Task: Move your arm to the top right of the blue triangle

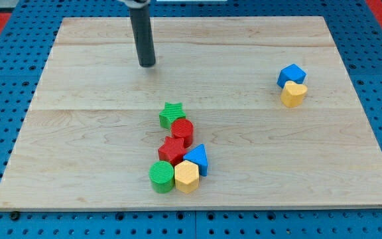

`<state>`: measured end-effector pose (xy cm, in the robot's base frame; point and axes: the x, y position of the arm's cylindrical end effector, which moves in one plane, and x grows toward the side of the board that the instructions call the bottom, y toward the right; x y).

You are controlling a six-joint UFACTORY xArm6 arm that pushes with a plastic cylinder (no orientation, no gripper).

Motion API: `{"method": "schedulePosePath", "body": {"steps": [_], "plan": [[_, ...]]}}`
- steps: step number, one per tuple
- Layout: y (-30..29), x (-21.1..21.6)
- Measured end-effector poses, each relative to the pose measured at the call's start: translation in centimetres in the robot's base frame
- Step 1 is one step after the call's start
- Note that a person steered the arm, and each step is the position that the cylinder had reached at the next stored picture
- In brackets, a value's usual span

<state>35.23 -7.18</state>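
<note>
— Eight blocks are being displayed on the desk (78,133); where is the blue triangle (197,159) being kept?

— Low in the centre cluster. My tip (147,64) is being held well up-left of it; no pincer is fitted.

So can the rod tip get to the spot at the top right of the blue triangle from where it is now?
Probably yes: my tip sits up-left of the cluster, and the board up-right of the blue triangle looks bare if it skirts the green star.

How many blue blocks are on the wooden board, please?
2. The blue triangle sits in the cluster near the view's bottom centre, beside the yellow hexagon. The blue cube is at the view's right, touching a yellow heart. None appears hidden.
</note>
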Motion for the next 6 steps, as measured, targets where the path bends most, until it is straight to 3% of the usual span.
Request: {"method": "schedulePosePath", "body": {"steps": [1,2,6], "plan": [[8.6,4.7],[13.0,6.8],[8.5,21.7]]}}
